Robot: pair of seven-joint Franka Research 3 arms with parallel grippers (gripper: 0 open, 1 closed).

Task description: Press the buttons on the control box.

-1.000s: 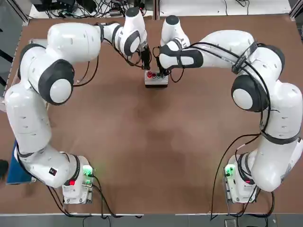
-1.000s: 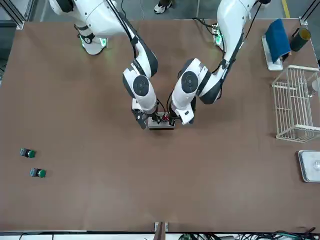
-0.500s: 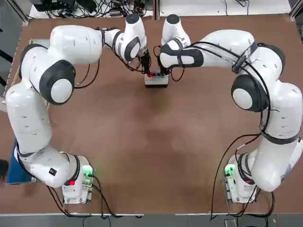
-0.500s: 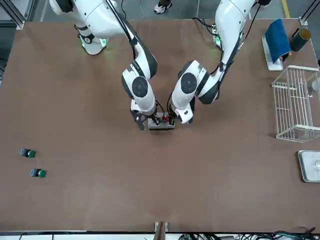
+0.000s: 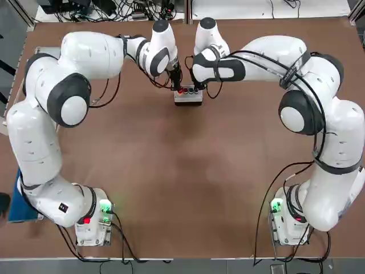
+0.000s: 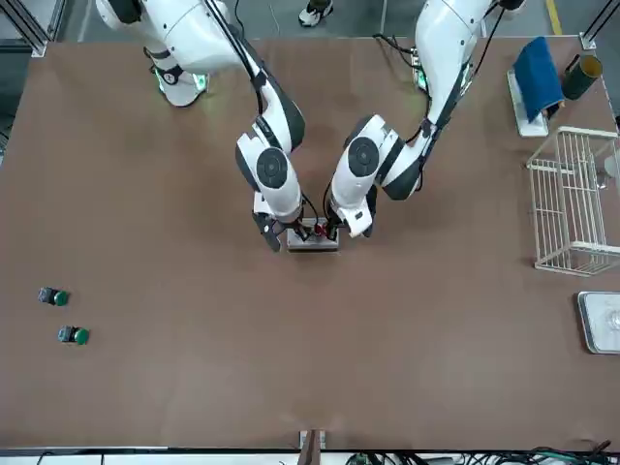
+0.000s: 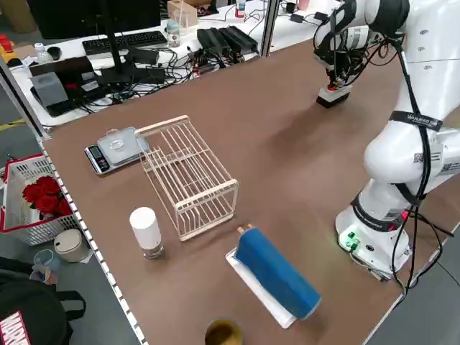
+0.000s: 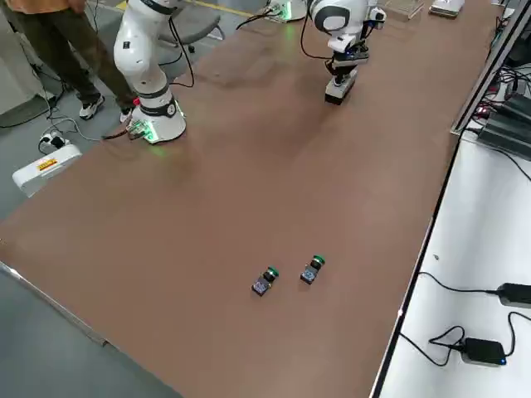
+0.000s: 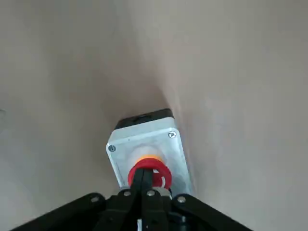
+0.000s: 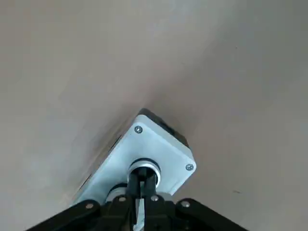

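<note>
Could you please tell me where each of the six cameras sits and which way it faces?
Top: overhead, arm bases at bottom, both arms over the control box.
Front: across the table; same box.
Left side: raised; wire rack.
Right side: raised; two loose buttons.
Left wrist: left gripper on large red button.
Right wrist: right gripper on box.

control box: its far edge is covered by both wrists in the top view.
buttons: the row is partly covered by the two grippers; whether any is pressed down cannot be told.
large red button: its near part is hidden behind the closed left gripper.
dark button: partly masked by the closed right gripper.
person: cut off by the picture's edge; only legs, shoes and the bottom of an orange top are seen.
</note>
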